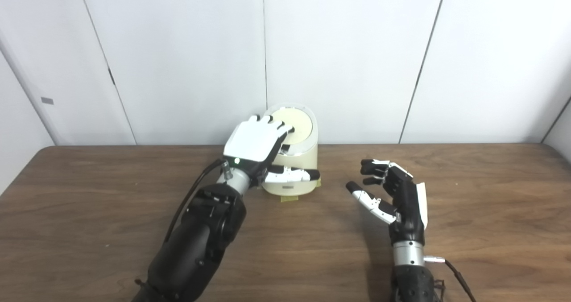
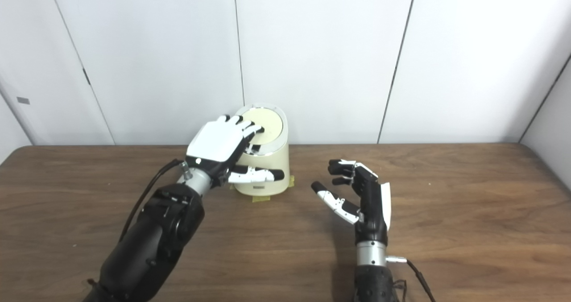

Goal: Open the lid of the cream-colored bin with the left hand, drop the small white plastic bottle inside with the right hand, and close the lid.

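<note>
A white panelled wall point(image 1: 348, 56) with dark vertical seams closes the room behind a long brown wood-grain desk point(image 1: 490, 213). At the desk's far edge, near the middle, stands the cream-colored bin point(image 1: 298, 159), round-topped, its pale yellow lid point(image 1: 298, 124) slanted and closed inside a lighter rim. Small yellow tape tabs point(image 1: 289, 199) show at the foot of the bin.

The left hand point(image 1: 258, 143) lies over the bin's left side, palm down, its fingers point(image 1: 279, 126) spread and resting on the near-left part of the lid, while the thumb reaches across the bin's front wall. It grips nothing; the fingers are simply laid out flat.

The right hand point(image 1: 392, 192) hovers to the right of the bin, apart from it, above bare desk, palm turned towards the bin, fingers loosely curled and thumb held out, empty.

The small white plastic bottle cannot be seen in either view.
</note>
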`<state>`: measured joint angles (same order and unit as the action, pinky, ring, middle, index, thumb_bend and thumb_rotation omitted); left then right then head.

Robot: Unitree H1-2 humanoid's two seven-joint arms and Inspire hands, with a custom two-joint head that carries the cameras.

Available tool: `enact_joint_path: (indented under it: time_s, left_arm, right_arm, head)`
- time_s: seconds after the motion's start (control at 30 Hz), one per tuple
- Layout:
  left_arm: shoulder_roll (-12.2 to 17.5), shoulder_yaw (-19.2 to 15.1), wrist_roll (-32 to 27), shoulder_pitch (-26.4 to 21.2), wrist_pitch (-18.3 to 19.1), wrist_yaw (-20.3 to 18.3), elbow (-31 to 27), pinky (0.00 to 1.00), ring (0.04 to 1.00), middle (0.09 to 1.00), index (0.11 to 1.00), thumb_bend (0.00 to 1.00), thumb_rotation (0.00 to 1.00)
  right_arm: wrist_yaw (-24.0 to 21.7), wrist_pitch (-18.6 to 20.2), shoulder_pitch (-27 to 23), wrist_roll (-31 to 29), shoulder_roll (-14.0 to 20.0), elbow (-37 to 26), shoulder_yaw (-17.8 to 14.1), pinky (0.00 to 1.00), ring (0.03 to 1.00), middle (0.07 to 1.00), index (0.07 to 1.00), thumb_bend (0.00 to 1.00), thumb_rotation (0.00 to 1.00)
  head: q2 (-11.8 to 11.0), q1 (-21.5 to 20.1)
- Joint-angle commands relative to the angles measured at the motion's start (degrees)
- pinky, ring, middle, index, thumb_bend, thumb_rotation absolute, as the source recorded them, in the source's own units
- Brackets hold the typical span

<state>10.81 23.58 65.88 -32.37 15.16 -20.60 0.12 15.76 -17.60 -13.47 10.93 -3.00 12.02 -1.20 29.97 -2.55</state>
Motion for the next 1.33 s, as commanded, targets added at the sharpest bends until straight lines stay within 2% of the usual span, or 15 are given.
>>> enact_joint_path:
  time_s: [0.0,0.2,0.33,0.53,0.67,0.73,0.8,0.87,0.97,1.03,1.13,1.2,1.3]
  left_arm:
    - [0.15,-1.36,0.33,-2.06,1.88,0.62,-0.04,1.0,1.0,0.997,0.995,0.71,1.0]
    - [-0.44,-2.11,0.63,-2.17,3.43,1.29,0.19,1.0,1.0,1.0,1.0,0.7,1.0]
    - [-0.43,-1.71,3.03,-2.68,4.18,1.68,0.39,1.0,1.0,1.0,1.0,0.7,1.0]
    - [-0.68,-2.64,3.78,-3.24,4.86,4.43,0.24,1.0,1.0,1.0,1.0,0.71,1.0]
    - [-0.51,-3.55,3.27,-2.84,5.15,5.34,-1.74,1.0,1.0,1.0,1.0,0.72,1.0]
    - [-0.5,-4.6,1.84,-2.2,4.39,7.16,-3.02,1.0,1.0,1.0,1.0,0.73,1.0]
    - [-0.13,-6.43,-2.19,-0.77,1.03,11.51,-4.57,1.0,1.0,1.0,1.0,0.71,1.0]
    - [0.53,-8.76,-7.6,1.02,-4.81,18.16,-5.18,1.0,1.0,1.0,1.0,0.64,1.0]
    - [0.26,-12.84,-15.69,3.3,-12.26,25.63,-4.98,0.99,1.0,0.997,0.991,0.48,1.0]
    - [0.15,-15.14,-20.82,4.72,-16.34,28.15,-4.93,0.91,0.966,0.954,0.949,0.33,1.0]
    - [0.3,-17.75,-27.58,7.63,-22.84,30.92,-4.91,0.79,0.902,0.899,0.888,0.23,1.0]
    - [-0.3,-18.72,-30.04,9.86,-24.86,31.95,-5.45,0.77,0.871,0.87,0.859,0.22,0.93]
    - [-1.57,-19.87,-33.72,12.65,-27.41,33.17,-5.76,0.74,0.822,0.83,0.821,0.21,0.73]
  right_arm:
    - [0.37,-1.89,-1.54,0.84,-0.12,0.21,0.21,0.52,0.612,0.643,0.495,0.48,0.15]
    - [0.27,-2.65,-1.63,1.33,0.4,0.94,0.44,0.52,0.614,0.643,0.495,0.48,0.15]
    - [0.22,-1.78,-1.49,1.34,0.31,0.84,0.26,0.52,0.613,0.642,0.495,0.48,0.15]
    - [-0.02,-2.36,-1.46,1.2,0.51,1.29,0.29,0.52,0.612,0.641,0.495,0.48,0.15]
    - [-0.01,-2.48,-1.46,1.13,0.47,1.41,0.25,0.53,0.613,0.641,0.495,0.48,0.15]
    - [-0.02,-2.56,-1.47,1.09,0.45,1.49,0.25,0.52,0.612,0.641,0.494,0.48,0.15]
    - [0.13,-2.72,-1.48,1.48,0.53,1.7,0.33,0.52,0.61,0.638,0.494,0.48,0.15]
    - [0.17,-2.44,-1.3,1.97,0.6,1.46,0.48,0.52,0.611,0.639,0.495,0.48,0.15]
    - [-0.11,-2.62,-1.14,1.94,0.78,1.34,0.59,0.53,0.619,0.647,0.495,0.48,0.15]
    - [-0.15,-2.5,-1.1,1.79,0.75,1.23,0.51,0.53,0.62,0.648,0.494,0.48,0.15]
    - [-0.09,-2.53,-1.23,2.08,1.09,1.33,0.44,0.52,0.615,0.643,0.494,0.48,0.15]
    - [-0.23,-2.52,-1.21,1.85,1.27,1.25,0.31,0.53,0.613,0.641,0.494,0.48,0.15]
    - [-0.04,-3.28,-1.14,1.97,1.44,1.4,0.21,0.52,0.606,0.634,0.494,0.48,0.15]
  head:
    - [0.02,-0.1]
    - [-0.06,0.08]
    - [-0.07,0.05]
    - [-0.05,0.07]
    - [-0.02,0.04]
    - [-0.12,-0.08]
    - [-0.27,-0.26]
    - [-0.33,-0.18]
    - [-0.22,-0.08]
    - [-0.1,-0.15]
    - [-0.01,0.01]
    - [0.13,0.36]
    - [0.12,0.46]
